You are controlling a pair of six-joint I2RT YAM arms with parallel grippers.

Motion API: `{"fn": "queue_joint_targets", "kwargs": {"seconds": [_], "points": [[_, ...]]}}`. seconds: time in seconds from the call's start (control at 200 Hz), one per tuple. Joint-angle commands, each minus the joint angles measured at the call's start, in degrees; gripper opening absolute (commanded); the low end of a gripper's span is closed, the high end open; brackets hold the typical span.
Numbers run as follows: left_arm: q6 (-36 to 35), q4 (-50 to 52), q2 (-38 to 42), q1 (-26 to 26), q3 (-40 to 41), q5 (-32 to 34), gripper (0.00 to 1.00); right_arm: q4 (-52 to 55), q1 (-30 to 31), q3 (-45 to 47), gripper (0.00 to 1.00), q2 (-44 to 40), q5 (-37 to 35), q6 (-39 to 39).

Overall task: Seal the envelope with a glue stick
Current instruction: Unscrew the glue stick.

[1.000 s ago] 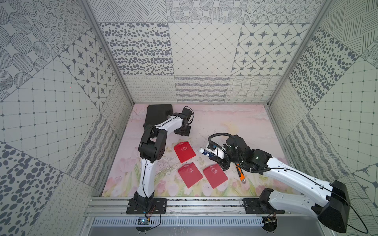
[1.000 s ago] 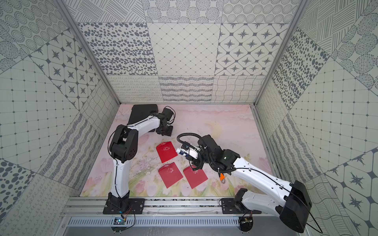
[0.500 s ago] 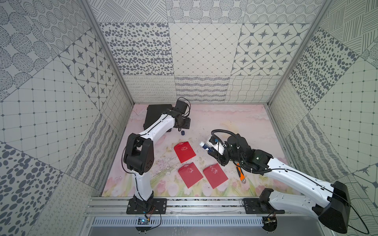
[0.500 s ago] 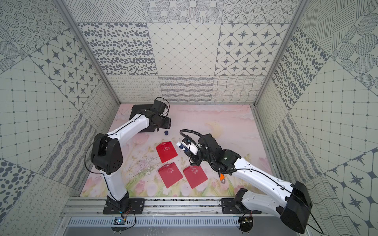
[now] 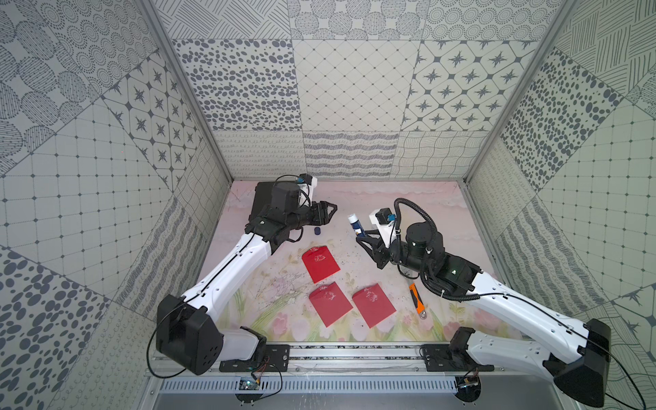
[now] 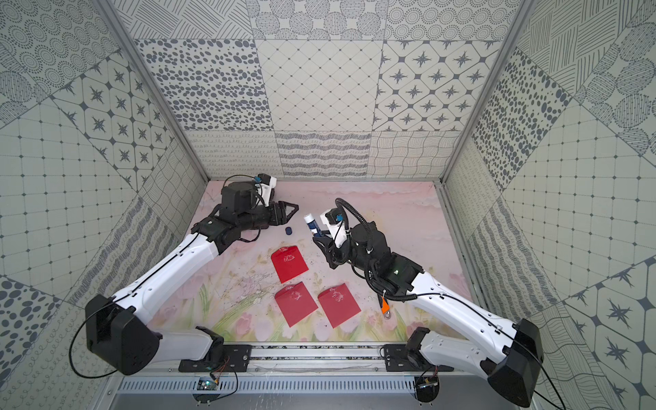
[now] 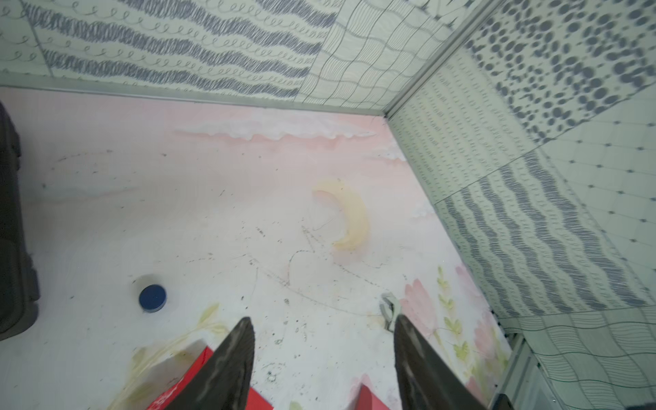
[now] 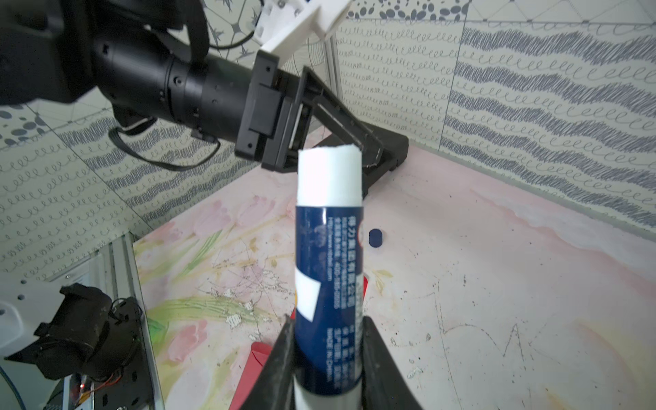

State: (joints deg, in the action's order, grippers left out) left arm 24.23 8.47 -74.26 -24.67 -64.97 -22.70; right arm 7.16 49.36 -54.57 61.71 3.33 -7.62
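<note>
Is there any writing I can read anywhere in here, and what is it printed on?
"MADE IN CHINA": on the glue stick, along its blue label, in the right wrist view.
"得力集团有限公司": same label, nearer the white tip.
Two smaller lines beside it, seemingly a web address and a phone number: too blurred to read.
Pale marks on the red envelopes: too small to read.

Seen from my console: the right arm covers one end of the wrench [image 5: 416, 300] in both top views; the glue stick [image 8: 328, 266] base runs off the right wrist picture; my left jaws mask an envelope [image 7: 177, 388], itself cropped.
</note>
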Motion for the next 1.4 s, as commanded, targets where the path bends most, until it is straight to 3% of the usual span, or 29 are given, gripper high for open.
{"fn": "queue_joint_targets", "kwargs": {"seconds": [0.0, 0.2, 0.41, 0.725, 1.211, 1.396], "points": [[7.69, -25.12, 6.62, 0.50, 5.72, -17.58, 0.63, -6.28, -0.38, -3.37, 0.00, -1.50, 1.14, -1.04], [14.74, -44.21, 10.92, 0.44, 11.51, -26.41, 0.62, -10.19, -0.36, -4.63, 0.00, -3.56, 5.94, -1.54], [21.76, -58.53, 9.86, -1.51, 12.09, -32.83, 0.61, -10.65, -0.36, -5.99, 0.00, -4.86, 10.92, -1.00], [11.57, -47.01, 9.57, -9.96, 5.13, -33.80, 0.60, -12.93, -0.35, -6.36, 0.00, -5.45, 17.32, -1.91], [15.72, -54.93, 5.38, -11.81, 3.27, -34.46, 0.40, -15.33, -0.36, -6.87, 0.00, -5.54, 19.30, -2.44], [16.21, -55.78, 4.95, -11.89, 3.18, -34.92, 0.39, -16.49, -0.36, -6.62, 0.00, -5.65, 18.78, -2.14]]}}
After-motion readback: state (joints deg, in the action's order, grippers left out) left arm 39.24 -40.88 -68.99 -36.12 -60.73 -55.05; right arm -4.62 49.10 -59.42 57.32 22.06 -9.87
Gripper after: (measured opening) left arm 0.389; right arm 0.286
